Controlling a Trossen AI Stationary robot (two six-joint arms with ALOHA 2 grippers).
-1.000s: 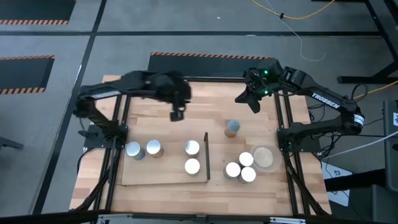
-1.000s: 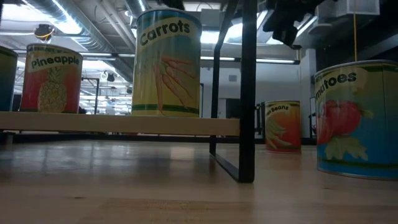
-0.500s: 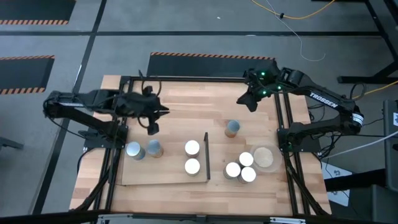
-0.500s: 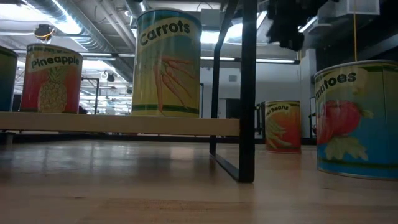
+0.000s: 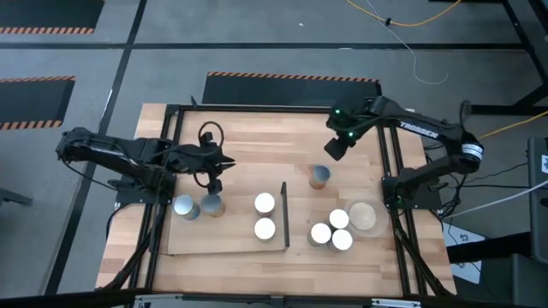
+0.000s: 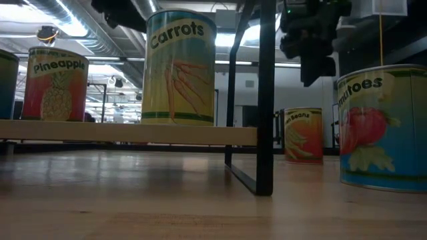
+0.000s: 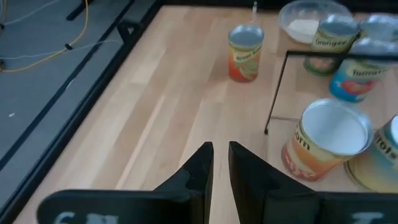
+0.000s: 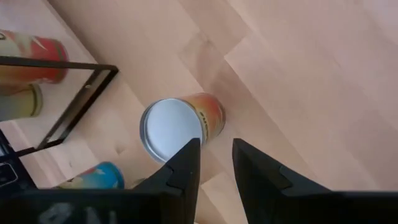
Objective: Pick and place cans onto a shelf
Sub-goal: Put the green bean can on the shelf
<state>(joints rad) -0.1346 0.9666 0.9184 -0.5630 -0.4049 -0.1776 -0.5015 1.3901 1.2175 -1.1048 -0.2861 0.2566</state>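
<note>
Hovering right gripper (image 5: 335, 151), seemingly empty, above lone can (image 5: 319, 176).

Tabletop (image 5: 257, 141): pale planked wood, smooth, faint sheen in low view. Shelf (image 5: 224, 241): light wood board, matt; its frame (image 6: 267, 100) thin black metal, matt. Cans (image 5: 265, 204): bright metal tops, glossy printed paper labels. Dish (image 5: 366, 217): clear, shiny. Gripper fingers (image 8: 184, 171): black, matt, plastic-looking.

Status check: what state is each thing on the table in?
Four white-topped tins: upright on pale wood shelf board.
Lone orange-labelled tin: upright on tabletop, ungripped.
Three clustered tins: upright beside round clear dish.
Left end effector: slightly open, empty.
Right end effector: open, empty.
</note>
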